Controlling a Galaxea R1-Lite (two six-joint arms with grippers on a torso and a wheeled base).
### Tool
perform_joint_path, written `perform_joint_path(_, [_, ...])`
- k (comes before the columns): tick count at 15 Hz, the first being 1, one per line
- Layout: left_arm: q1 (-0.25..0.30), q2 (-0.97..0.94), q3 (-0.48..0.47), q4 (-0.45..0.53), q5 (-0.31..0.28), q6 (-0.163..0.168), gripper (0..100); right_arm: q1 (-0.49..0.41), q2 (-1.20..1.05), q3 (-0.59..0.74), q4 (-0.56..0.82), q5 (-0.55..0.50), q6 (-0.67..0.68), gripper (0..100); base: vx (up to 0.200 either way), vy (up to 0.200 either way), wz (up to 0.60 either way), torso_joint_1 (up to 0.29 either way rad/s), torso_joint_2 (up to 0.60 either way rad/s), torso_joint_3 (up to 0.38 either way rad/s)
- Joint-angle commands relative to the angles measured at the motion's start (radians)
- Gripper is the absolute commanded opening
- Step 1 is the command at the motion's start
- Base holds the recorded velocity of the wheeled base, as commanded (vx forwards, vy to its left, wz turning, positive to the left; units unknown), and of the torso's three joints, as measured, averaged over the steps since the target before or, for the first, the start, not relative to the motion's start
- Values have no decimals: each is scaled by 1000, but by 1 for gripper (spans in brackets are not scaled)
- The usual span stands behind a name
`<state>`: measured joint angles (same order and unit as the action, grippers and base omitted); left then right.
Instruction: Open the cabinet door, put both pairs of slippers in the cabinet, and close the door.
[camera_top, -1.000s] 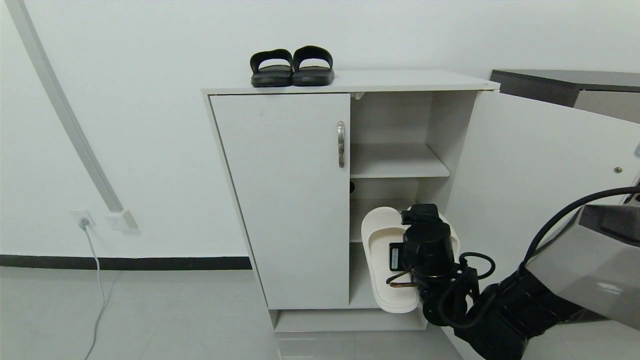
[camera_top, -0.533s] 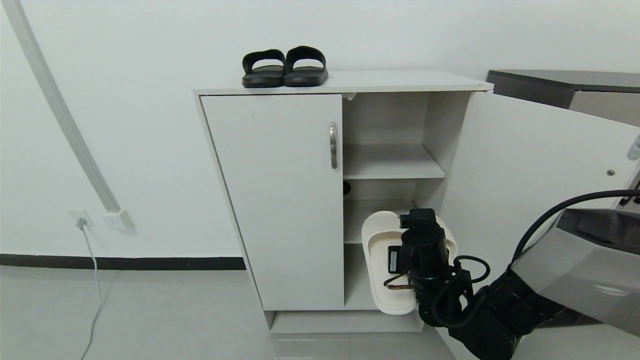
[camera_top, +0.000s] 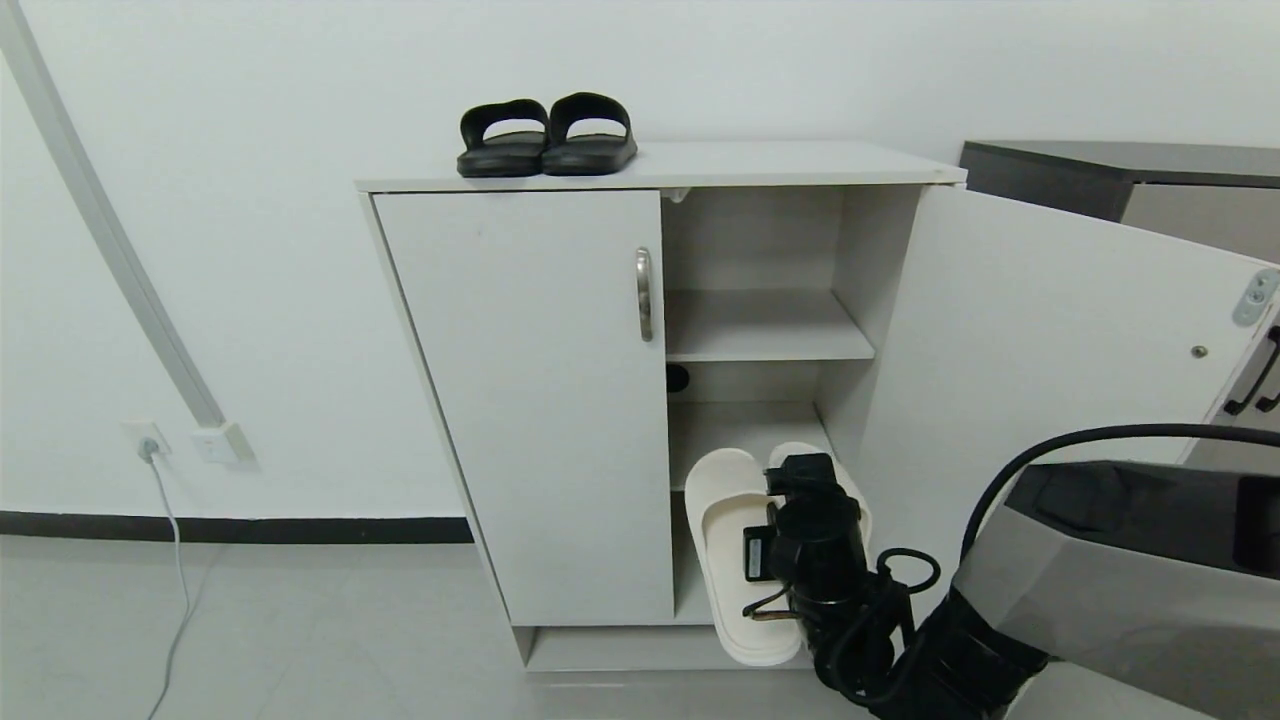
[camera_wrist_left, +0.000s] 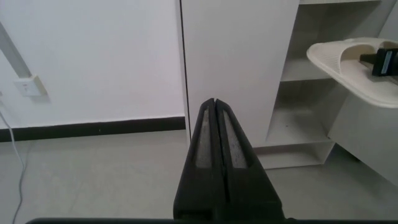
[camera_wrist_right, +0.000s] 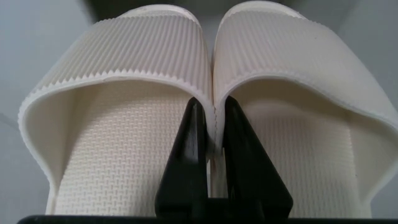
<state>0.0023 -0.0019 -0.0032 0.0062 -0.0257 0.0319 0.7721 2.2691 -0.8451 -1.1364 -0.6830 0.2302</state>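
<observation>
My left gripper (camera_wrist_left: 214, 109) hangs low off the left side of the cabinet (camera_top: 700, 162), its fingers pressed flat together with nothing between them, pointing at the floor (camera_wrist_left: 93, 168) and wall by the closed door. On the wall at far left a grey conduit strip (camera_top: 100, 215) slants down to a wall socket (camera_top: 145, 440), from which a cable (camera_top: 170, 580) trails to the floor.

The black slippers (camera_top: 547, 135) sit side by side on the left part of the cabinet top, toes facing out. Below them the left door (camera_top: 520, 400) is shut, its metal handle (camera_top: 644, 294) upright at its inner edge. The right half stands open, with an upper shelf (camera_top: 760, 335) bare and a lower one beneath.

The white slippers (camera_top: 735, 540) hang in the air just in front of the lower opening, resting on no shelf, toes towards the cabinet and heels lower. My right gripper (camera_wrist_right: 214, 137) pinches their two touching inner edges together, one finger inside each slipper.

The right door (camera_top: 1030, 340) is swung wide outward. Behind it stands a grey unit (camera_top: 1120, 165) against the wall.
</observation>
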Motion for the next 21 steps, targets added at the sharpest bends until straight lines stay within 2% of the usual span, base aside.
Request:
perform_joint_path(1, [1, 2, 0, 0, 1, -1, 0, -5, 24, -2, -2, 0, 1, 0, 0, 0, 0, 0, 0, 0])
perform_joint_path(11, [1, 3, 0, 0, 0, 0, 0, -8, 52, 0, -25, -4, 0, 0, 0, 0, 0, 0, 0, 0])
perform_joint_path(21, [1, 3, 0, 0, 0, 3, 0, -8, 101, -20, -48, 0, -5, 0, 0, 0, 0, 2, 4, -170])
